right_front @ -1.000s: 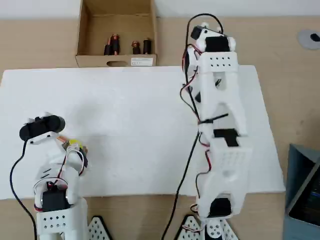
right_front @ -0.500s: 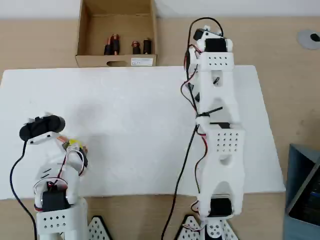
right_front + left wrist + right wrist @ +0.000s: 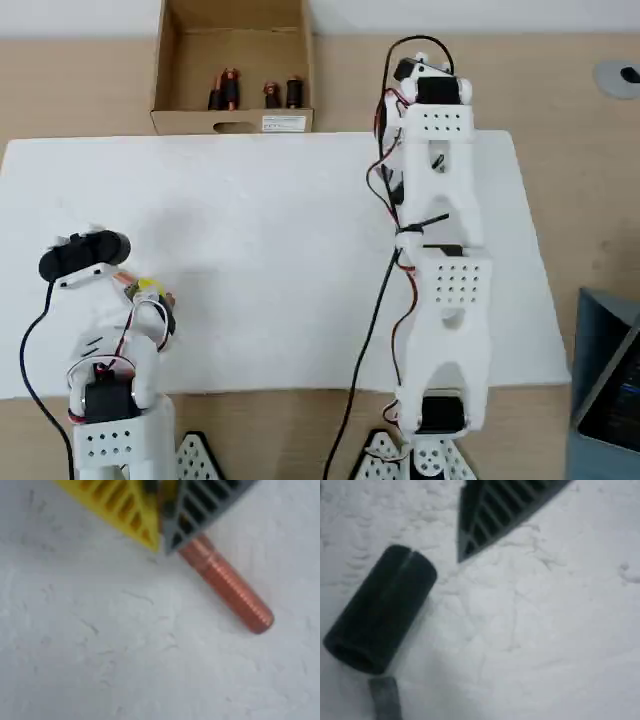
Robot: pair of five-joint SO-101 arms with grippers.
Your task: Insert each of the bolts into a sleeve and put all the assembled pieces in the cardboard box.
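Note:
A copper bolt [image 3: 225, 587] sticks out from between the yellow and grey fingers of my left gripper [image 3: 161, 537], which is shut on its head end just above the white mat. In the high view that gripper [image 3: 150, 293] sits at the near left of the mat. A black sleeve [image 3: 382, 610] lies on its side on the mat beside the one fingertip in view of my right gripper [image 3: 422, 620], which is open. The right arm [image 3: 440, 200] stretches far over the mat's right side and hides its own gripper from above. The cardboard box [image 3: 165, 70] stands beyond the mat.
Several assembled pieces [image 3: 250, 92] lie along the box's near wall. The white mat [image 3: 260, 250] covers most of the table. A grey bin [image 3: 605, 380] stands at the right edge, and a round grey fitting [image 3: 618, 76] at the far right.
The right arm has straightened, its far end shifting a little to the right. The left arm and its bolt have not moved.

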